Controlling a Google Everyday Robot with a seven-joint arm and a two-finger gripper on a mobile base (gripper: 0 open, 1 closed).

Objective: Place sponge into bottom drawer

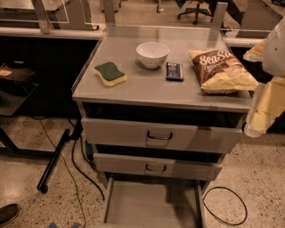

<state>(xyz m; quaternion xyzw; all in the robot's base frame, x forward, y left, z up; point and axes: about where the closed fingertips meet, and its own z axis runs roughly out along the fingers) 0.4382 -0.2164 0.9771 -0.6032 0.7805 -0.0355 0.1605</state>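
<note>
Bottom drawer point(133, 205), pulled out below and left of the gripper point(262, 111), with its flat grey floor in view. The gripper hangs at the cabinet top's point(147, 91) right edge beside the chip bag point(225, 71); it is open. The sponge point(110, 73) lies well to its left, beyond the white bowl point(152, 54), green face up, its long axis apparently running far-left to near-right.

A robotics lab or office: steel drawer cabinet point(116, 133), office chair point(196, 10), tool point(257, 121) at right edge
</note>
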